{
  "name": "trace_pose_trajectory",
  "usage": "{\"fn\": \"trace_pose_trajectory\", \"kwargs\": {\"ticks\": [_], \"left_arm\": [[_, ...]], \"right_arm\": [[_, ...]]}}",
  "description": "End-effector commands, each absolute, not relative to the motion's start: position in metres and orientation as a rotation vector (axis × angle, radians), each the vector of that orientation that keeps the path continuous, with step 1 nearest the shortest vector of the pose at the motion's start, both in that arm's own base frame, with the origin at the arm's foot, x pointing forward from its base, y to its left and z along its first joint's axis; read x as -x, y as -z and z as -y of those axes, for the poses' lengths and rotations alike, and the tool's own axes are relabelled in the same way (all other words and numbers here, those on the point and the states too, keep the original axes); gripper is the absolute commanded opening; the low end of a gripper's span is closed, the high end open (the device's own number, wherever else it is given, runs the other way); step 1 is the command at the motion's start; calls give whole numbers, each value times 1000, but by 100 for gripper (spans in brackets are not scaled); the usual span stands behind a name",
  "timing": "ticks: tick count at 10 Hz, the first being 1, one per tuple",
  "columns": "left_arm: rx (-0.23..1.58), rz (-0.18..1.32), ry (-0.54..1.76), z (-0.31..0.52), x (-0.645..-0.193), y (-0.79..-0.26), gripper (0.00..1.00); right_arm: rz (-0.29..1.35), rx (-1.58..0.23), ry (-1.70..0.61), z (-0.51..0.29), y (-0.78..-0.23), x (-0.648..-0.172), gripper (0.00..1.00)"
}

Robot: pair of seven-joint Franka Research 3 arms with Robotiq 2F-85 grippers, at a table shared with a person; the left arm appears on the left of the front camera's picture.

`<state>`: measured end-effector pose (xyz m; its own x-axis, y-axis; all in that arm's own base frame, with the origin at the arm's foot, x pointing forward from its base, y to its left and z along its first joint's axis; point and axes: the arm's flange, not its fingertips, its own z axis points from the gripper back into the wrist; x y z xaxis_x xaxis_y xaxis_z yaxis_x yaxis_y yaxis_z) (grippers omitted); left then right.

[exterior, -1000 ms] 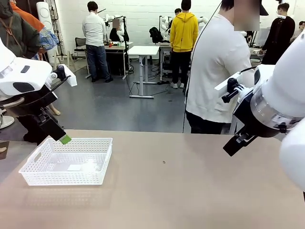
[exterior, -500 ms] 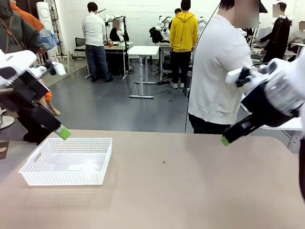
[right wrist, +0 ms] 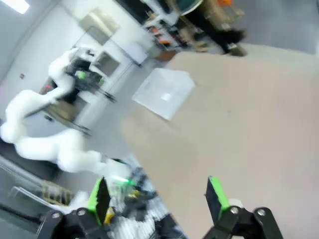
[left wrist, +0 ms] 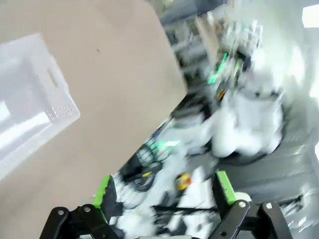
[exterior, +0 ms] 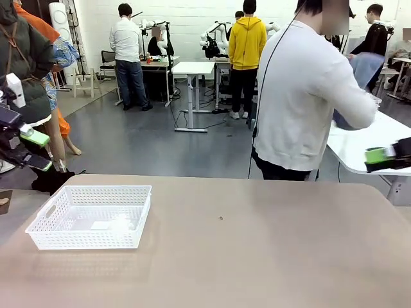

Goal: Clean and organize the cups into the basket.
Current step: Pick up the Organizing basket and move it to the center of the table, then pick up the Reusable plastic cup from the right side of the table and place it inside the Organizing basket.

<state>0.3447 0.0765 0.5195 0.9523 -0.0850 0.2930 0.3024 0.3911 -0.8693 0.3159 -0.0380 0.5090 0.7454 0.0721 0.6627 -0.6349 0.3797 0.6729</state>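
The white lattice basket (exterior: 90, 216) sits on the tan table at the front left, with nothing but a pale patch showing on its floor. The cups are out of view. My left gripper (exterior: 35, 149) hangs open at the picture's far left edge, above and left of the basket. In the left wrist view the left gripper (left wrist: 164, 189) has its green pads wide apart, with the basket (left wrist: 25, 104) large at the upper left. My right gripper (exterior: 382, 156) is at the far right edge, off the table. The right wrist view shows the right gripper (right wrist: 157, 194) open over the table, with the basket (right wrist: 164, 92) distant.
A person in a white sweater (exterior: 305, 96) stands at the table's far side, turned toward a white side table (exterior: 359, 144) on the right. The tan tabletop (exterior: 244, 256) stretches bare from the basket to the right edge.
Both arms have swung outward, off the table, to the picture's edges. The left gripper has left the basket's far corner. The person has turned toward the right.
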Motion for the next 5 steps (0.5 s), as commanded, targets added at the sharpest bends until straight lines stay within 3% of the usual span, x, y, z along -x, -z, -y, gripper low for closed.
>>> {"fn": "trace_pose_trajectory", "kwargs": {"ticks": [1,5], "left_arm": [[1230,195,22,-99,-355,-513,100],[1254,243,-104,-173,-334,-502,100]], "right_arm": [[447,-1364,-197,80,-482,-320,100],[529,-1319,44,164,-458,-280,100]]}}
